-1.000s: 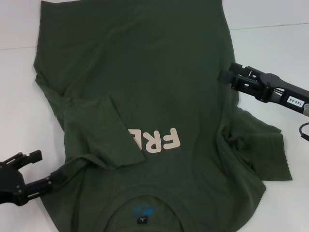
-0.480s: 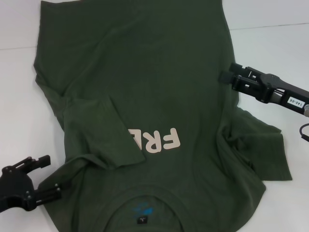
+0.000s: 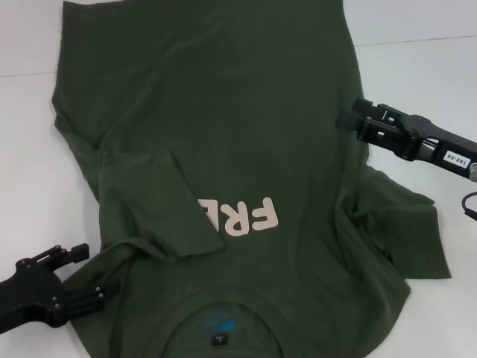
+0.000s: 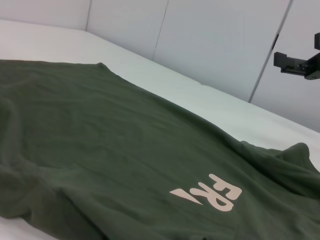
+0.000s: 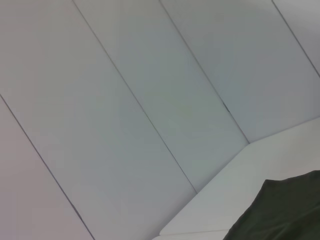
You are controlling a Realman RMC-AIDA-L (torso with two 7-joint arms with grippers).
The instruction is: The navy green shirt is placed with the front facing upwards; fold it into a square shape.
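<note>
The navy green shirt [image 3: 223, 127] lies spread front-up on the white table [image 3: 30, 149], its collar toward me. Its left sleeve [image 3: 153, 205] is folded inward over part of the pale "FRE" letters [image 3: 242, 215], and its right sleeve [image 3: 402, 224] lies rumpled, sticking out sideways. My left gripper [image 3: 97, 272] is open at the shirt's left shoulder edge, one finger over the cloth and one over the table. My right gripper [image 3: 349, 112] hangs open at the shirt's right side edge with nothing in it. The left wrist view shows the shirt [image 4: 100, 140] and, far off, the right gripper [image 4: 297, 62].
White wall panels [image 5: 125, 100] stand behind the table. Bare table surface [image 3: 417, 67] lies to the right and to the left of the shirt. A black cable [image 3: 469, 201] shows at the right edge.
My left gripper has moved right, from beside the shirt onto its left shoulder edge. The right arm and the shirt have not moved.
</note>
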